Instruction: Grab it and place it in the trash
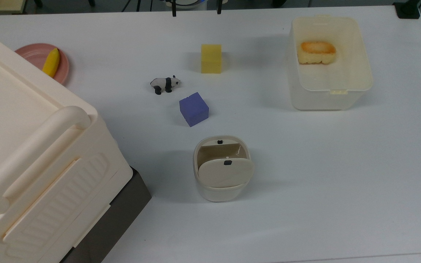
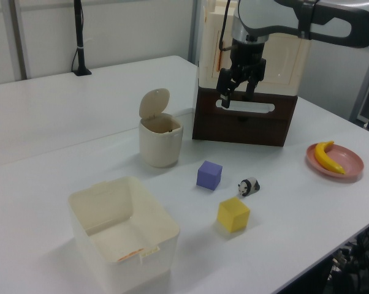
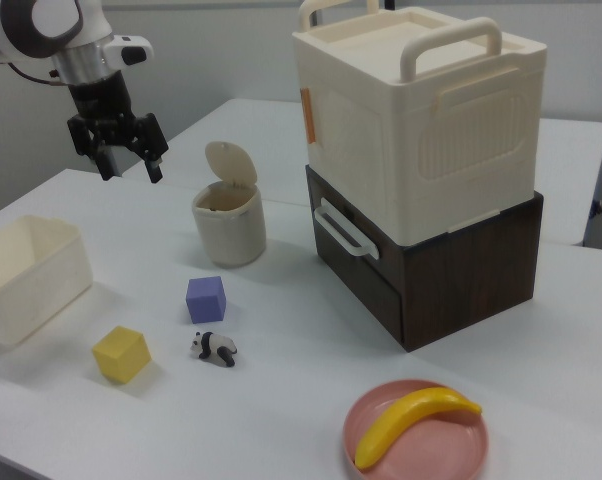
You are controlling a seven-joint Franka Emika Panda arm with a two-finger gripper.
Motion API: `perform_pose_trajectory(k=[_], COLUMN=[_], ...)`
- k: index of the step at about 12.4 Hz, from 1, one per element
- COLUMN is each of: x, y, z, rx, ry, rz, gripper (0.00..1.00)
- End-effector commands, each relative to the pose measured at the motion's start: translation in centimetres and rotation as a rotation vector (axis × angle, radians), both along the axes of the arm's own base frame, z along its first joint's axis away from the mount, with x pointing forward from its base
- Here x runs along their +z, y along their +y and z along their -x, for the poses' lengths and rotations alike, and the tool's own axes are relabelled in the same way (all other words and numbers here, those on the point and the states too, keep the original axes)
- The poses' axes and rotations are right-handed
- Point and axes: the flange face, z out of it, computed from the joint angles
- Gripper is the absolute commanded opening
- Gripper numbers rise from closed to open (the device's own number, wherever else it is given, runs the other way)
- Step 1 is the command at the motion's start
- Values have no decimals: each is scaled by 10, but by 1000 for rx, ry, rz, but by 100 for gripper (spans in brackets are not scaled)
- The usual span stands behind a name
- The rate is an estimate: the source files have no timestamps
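The trash is a small cream bin with its flap lid tipped up, standing near the table's middle; I also see the trash and the trash from the sides. The "it" of the task is not named. My gripper hangs high over the table's far edge in the top view, open, with nothing between its fingers. In the left view the gripper hovers in front of the cream box, right of the bin. In the right view the gripper is up and left of the bin.
A toy panda, a purple cube and a yellow cube lie between gripper and bin. A translucent tub holds bread. A pink plate holds a banana. A big cream box sits on a dark drawer unit.
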Motion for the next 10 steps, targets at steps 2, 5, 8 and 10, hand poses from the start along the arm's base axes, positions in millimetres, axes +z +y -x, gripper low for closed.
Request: perform_pose_trajectory(k=[2,5,8,10], x=[8,8,7,7], y=[14,16,18,21], z=[12,12,13,14], rx=[9,13,22,30], ry=[10,10,12,14], rz=[1,3,4,4], gripper=[100,100,100,100])
